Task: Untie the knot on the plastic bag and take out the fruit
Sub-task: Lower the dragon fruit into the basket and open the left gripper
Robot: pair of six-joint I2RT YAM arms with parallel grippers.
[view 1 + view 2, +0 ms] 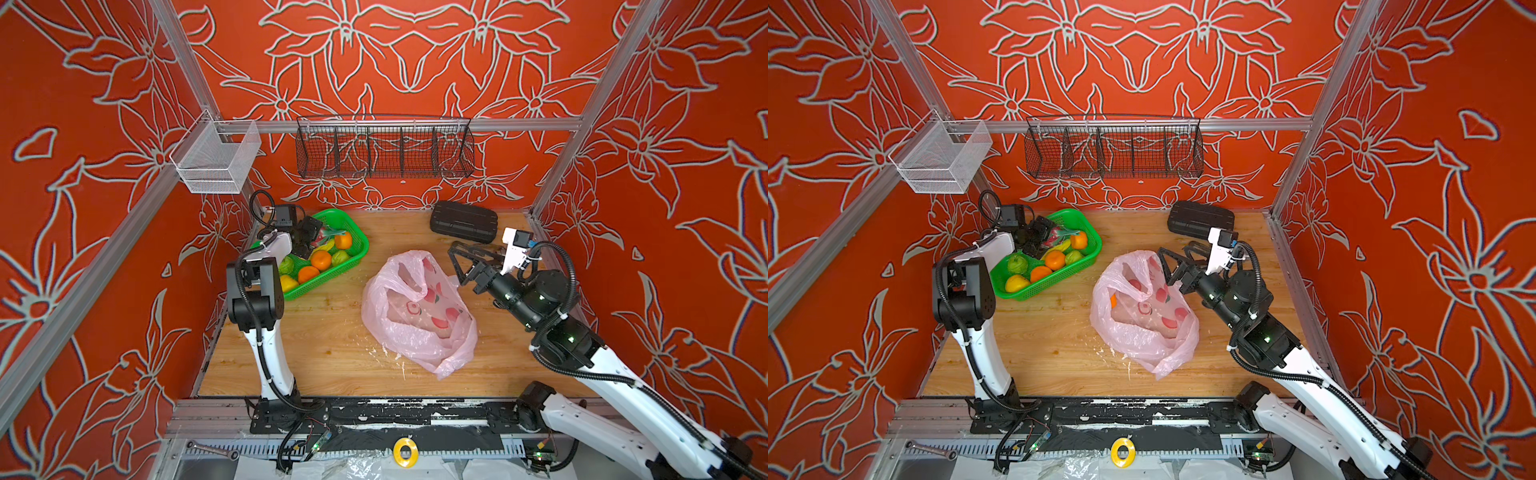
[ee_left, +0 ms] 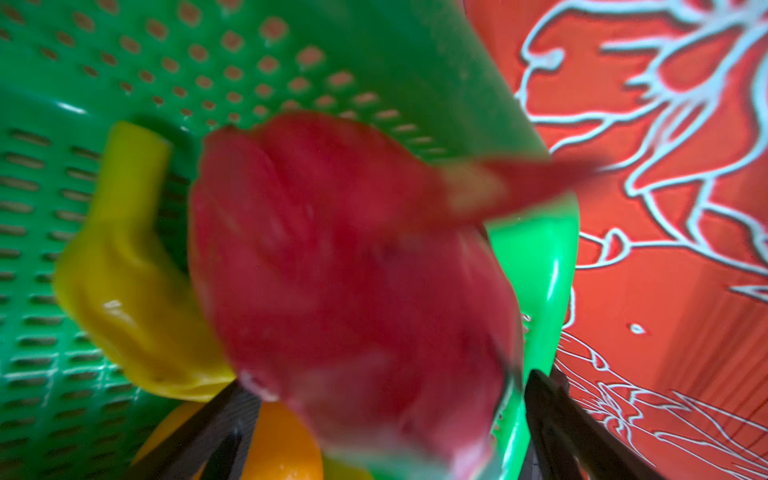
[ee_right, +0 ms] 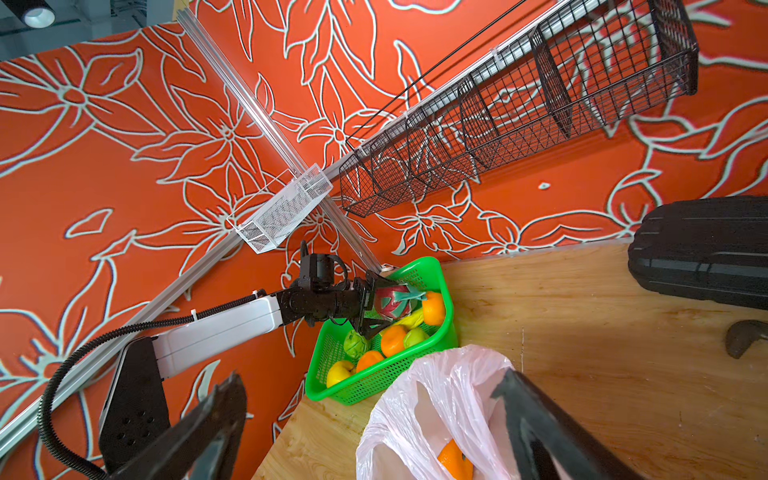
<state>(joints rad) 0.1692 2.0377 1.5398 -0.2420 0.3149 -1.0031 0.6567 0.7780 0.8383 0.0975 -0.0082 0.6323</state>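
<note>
Yellow tape ring (image 1: 397,453) sits by the rail (image 1: 374,411) nearest my feed. Beyond it the plastic bag (image 1: 419,316) slumps mid-table with its mouth gaping, no knot in sight and 1 orange (image 3: 455,459) showing inside. My right gripper (image 1: 455,266) hangs spread and empty just beside the bag's far rim. Farther back, my left gripper (image 3: 384,303) stands wide astride the dragon fruit (image 2: 353,270) over the green basket (image 1: 332,279); whether it grips, I cannot tell. Step in hand, I judge: unloading fruit. Next: leave that fruit in the basket, then reach into the bag's mouth for the orange without snagging film.
</note>
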